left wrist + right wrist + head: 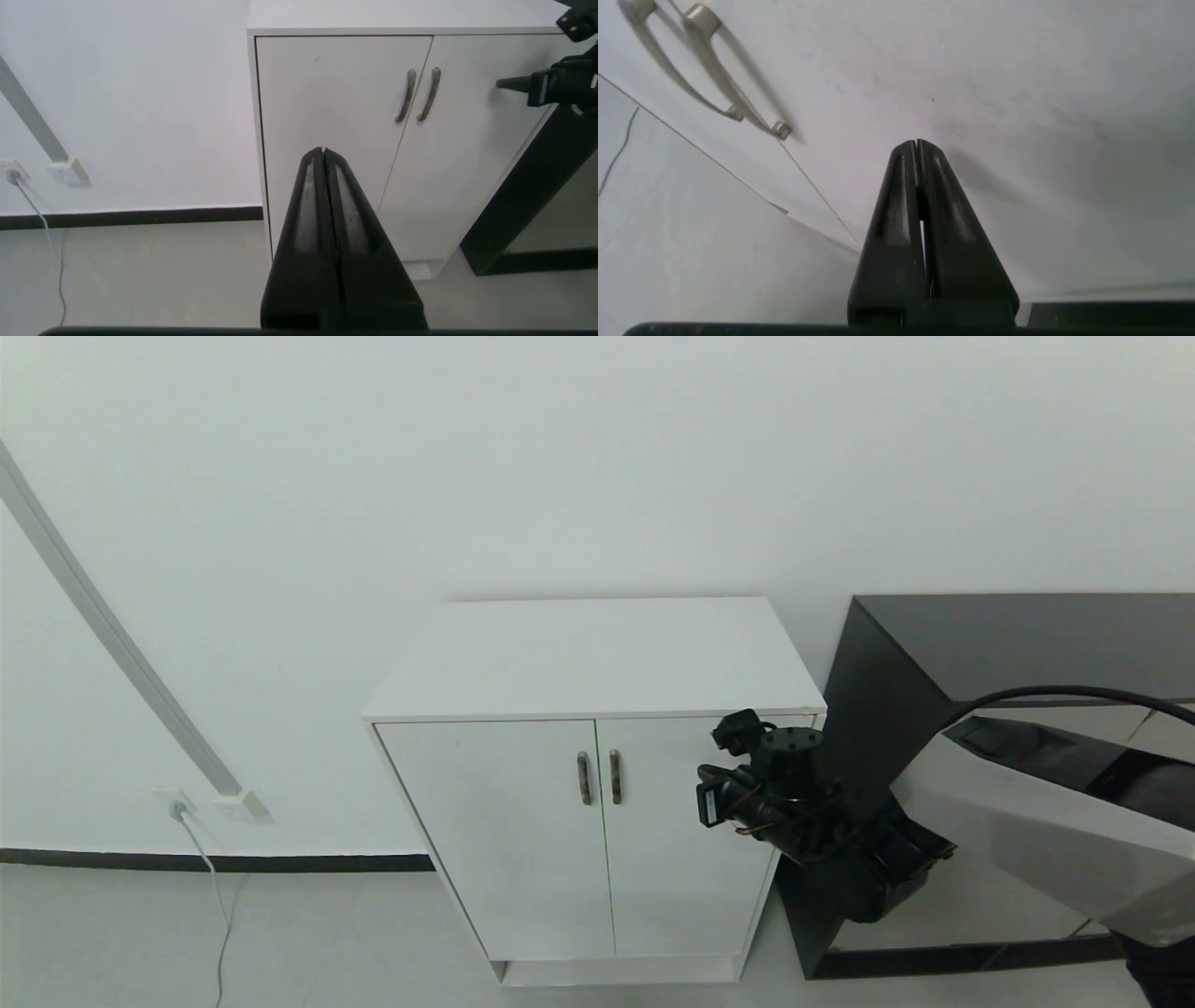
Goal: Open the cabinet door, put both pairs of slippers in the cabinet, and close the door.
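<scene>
Cabinet doors shut, handles upright, right end effector clenched near right door, left end effector clenched

The pale floor carries the white cabinet. Just right of the cabinet stands a black unit. Well left of it, a grey cable seems to trail onto the floor.

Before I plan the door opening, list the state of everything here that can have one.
Left cabinet door: shut.
Right cabinet door: shut.
Left hand: shut, empty.
Right hand: shut, empty.
Wall socket: has a cord plugged in.
</scene>
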`<state>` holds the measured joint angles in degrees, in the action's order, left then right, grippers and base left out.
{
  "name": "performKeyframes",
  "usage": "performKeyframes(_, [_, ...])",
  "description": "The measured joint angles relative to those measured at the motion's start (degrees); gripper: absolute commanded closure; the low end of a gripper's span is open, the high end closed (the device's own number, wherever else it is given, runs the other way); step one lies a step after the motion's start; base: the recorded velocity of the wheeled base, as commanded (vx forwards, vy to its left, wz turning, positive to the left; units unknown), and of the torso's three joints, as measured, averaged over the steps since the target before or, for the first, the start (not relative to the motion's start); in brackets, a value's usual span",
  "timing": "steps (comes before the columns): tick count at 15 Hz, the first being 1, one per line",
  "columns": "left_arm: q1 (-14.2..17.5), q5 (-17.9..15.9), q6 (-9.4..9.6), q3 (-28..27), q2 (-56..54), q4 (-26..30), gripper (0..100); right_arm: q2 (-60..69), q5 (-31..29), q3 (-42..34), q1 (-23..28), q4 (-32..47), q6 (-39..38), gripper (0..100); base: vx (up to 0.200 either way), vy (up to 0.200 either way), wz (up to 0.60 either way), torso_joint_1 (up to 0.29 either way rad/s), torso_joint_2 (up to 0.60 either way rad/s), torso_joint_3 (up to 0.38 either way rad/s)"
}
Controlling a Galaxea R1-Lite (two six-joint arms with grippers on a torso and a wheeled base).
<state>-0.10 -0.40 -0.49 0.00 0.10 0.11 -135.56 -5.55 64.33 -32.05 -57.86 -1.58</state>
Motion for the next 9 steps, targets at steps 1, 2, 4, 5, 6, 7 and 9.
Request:
performKeyframes(1, [0.00, 0.00, -0.02, 0.00, 0.00, 0.00, 100, 1.33, -0.52, -2.04, 0.07, -0.60, -0.05, 100, 0.000, 0.000, 0.00, 0.000, 0.00, 0.000])
performKeyframes(2, [0.00, 0.02, 0.00, 0.00, 0.00, -0.01, 100, 2.88, -1.26, -4.49, 0.11, -1.80, -0.22, 100, 0.000, 0.000, 0.00, 0.000, 0.00, 0.000])
performKeyframes(4, [0.02, 0.02, 0.00, 0.00, 0.00, 0.00, 100, 5.79, -2.22, -9.56, 0.13, -4.44, -0.30, 100, 0.000, 0.000, 0.00, 0.000, 0.00, 0.000])
performKeyframes(5, [0.00, 0.05, 0.00, 0.00, 0.00, -0.01, 100, 7.31, -2.47, -12.35, 0.18, -6.08, -0.33, 100, 0.000, 0.000, 0.00, 0.000, 0.00, 0.000])
performKeyframes(6, [0.00, 0.02, 0.00, 0.00, 0.00, -0.01, 100, 8.77, -2.60, -15.30, 0.18, -7.64, -0.35, 100, 0.000, 0.000, 0.00, 0.000, 0.00, 0.000])
performKeyframes(7, [0.00, 0.02, 0.00, 0.00, 0.00, -0.01, 100, 10.23, -2.71, -18.22, 0.18, -9.34, -0.35, 100, 0.000, 0.000, 0.00, 0.000, 0.00, 0.000])
performKeyframes(9, [0.02, 0.05, -0.02, 0.00, 0.00, 0.00, 100, 13.59, -2.82, -24.00, 0.52, -12.15, -0.35, 100, 0.000, 0.000, 0.00, 0.000, 0.00, 0.000])
